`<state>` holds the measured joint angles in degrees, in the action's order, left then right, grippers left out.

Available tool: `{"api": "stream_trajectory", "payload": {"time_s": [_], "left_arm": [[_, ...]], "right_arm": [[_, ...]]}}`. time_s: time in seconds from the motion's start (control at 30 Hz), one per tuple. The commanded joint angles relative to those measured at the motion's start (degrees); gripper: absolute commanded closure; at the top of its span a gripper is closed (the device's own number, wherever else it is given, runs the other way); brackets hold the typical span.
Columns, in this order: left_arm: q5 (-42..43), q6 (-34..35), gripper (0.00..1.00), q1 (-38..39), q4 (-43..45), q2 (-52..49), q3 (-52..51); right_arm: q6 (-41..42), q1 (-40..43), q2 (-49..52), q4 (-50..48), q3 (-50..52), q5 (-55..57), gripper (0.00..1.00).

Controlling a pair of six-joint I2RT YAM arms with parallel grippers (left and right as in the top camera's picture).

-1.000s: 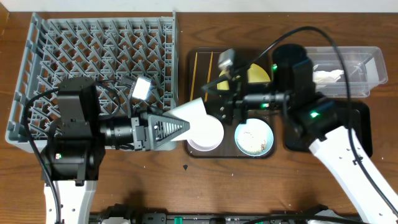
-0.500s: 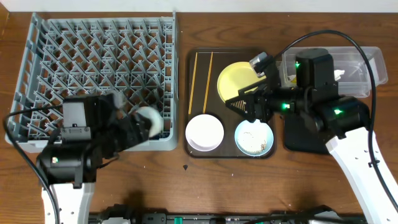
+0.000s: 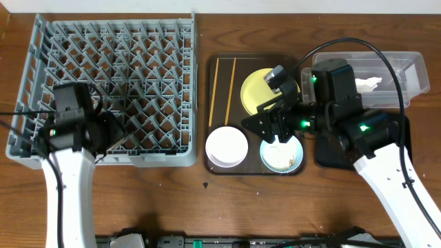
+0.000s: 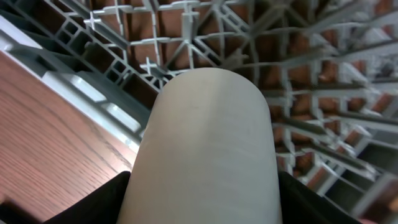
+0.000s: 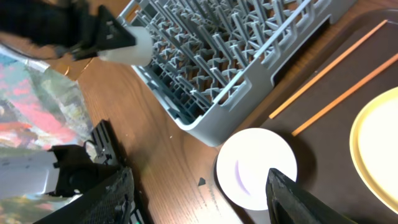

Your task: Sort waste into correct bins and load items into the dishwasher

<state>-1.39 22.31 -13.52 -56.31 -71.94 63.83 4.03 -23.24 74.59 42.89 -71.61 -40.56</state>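
Loading cup (image 4: 208, 137) into rack (image 4: 323, 87): my left fingers (image 4: 93, 202) clamp it, right fingers (image 5: 292, 196) open, empty; nxt: needs lowering btwn pegs (image 4: 149, 65).

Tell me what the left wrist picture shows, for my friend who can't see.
A white cup fills the middle, gripped between two dark fingers at the bottom. Behind it is the grey rack, with brown table on the left.

I get bright, even light with soft shadows; the cup (image 4: 208, 149) fills my left wrist view, slightly blurred.
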Motion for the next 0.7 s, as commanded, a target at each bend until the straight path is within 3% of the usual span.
{"api": "stream_trajectory", "payload": {"time_s": [0.0, 0.2, 0.23, 0.37, 0.5, 0.67], "left_arm": [[-2.32, 0.28, 0.43, -0.46, 0.98, -4.09, 0.92], [-2.32, 0.31, 0.3, -0.46, 2.71, -9.62, 0.92], [-2.27, 0.31, 0.22, -0.46, 2.86, -9.99, 0.92], [-0.13, 0.24, 0.08, -0.46, 2.43, -8.92, 1.18], [4.74, -2.05, 0.06, -0.46, 0.79, -5.9, 2.84], [19.04, -11.04, 0.07, -0.39, -2.27, -0.48, 6.62]], "right_arm": [[-0.94, -0.94, -0.33, 0.24, -0.31, 0.07, 0.34], [-0.94, -1.27, -0.33, 0.24, -0.31, 0.07, 0.34], [-0.94, -1.27, -0.33, 0.24, -0.31, 0.07, 0.34], [-0.94, -1.27, -0.33, 0.48, -0.31, 0.07, 0.34], [-0.83, -1.27, -0.33, 0.98, -0.31, 1.29, 0.35], [6.97, -1.27, -0.33, 4.92, -0.31, 15.96, 0.35]]}}
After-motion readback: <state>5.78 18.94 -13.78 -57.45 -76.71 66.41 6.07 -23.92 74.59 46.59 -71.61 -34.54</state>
